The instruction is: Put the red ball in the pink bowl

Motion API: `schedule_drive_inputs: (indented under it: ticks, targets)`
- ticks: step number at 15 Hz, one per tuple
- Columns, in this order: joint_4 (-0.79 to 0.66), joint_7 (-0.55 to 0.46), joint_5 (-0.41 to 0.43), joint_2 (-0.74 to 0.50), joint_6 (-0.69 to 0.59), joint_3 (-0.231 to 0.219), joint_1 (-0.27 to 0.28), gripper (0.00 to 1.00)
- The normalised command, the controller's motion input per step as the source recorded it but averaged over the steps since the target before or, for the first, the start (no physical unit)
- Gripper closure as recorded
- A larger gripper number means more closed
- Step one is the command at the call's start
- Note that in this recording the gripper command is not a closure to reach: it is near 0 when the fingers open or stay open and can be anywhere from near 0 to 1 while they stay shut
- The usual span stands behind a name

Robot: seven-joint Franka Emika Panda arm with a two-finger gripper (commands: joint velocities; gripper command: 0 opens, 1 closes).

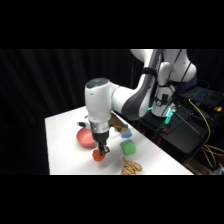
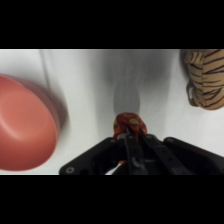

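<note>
The claw [image 1: 100, 151] is clenched on the red ball [image 1: 98, 156], which sits pinched at its tip near the front of the white tabletop [image 1: 65, 150]. In the side view the ball hangs low over the surface; whether it touches the tabletop cannot be told. The pink bowl [image 1: 85, 137] lies just beside the ball, at about eleven o'clock from it, partly hidden behind the arm's white wrist. At about three o'clock from the ball stands a green block [image 1: 128, 147], and beyond that, at roughly one o'clock, a small blue object [image 1: 126, 134]. A tiger-striped soft toy [image 1: 131, 167] lies at about four o'clock from the ball, near the tabletop's front edge.

In the wrist view the claw's [image 2: 131, 131] black linkage rises from the bottom edge and the red ball [image 2: 129, 122], orange-red with yellowish spots, shows gripped just above it. The pink bowl [image 2: 22, 130] fills the area at nine o'clock from the ball, apart from it, its hollow facing up. The striped toy [image 2: 205, 77] is at about two o'clock, well apart from the ball.
</note>
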Motion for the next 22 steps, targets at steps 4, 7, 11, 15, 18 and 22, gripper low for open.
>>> schedule_drive_inputs:
  ticks: [4,7,11,15,18,22]
  targets:
    - [0.09,0.02,-0.173,-0.31,-0.44,-0.064,-0.031,0.04]
    - [0.13,-0.13,-0.094,-0.13,-0.26,-0.047,-0.190,0.03]
    - [0.06,-0.14,-0.063,-0.09,-0.15,-0.062,-0.197,0.03]
    - [0.09,-0.08,-0.034,-0.03,-0.10,-0.036,-0.113,0.03]
    - [0.10,-0.09,0.025,0.09,-0.01,-0.012,-0.079,0.04]
    - [0.07,-0.13,0.113,0.13,0.13,-0.002,-0.090,0.05]
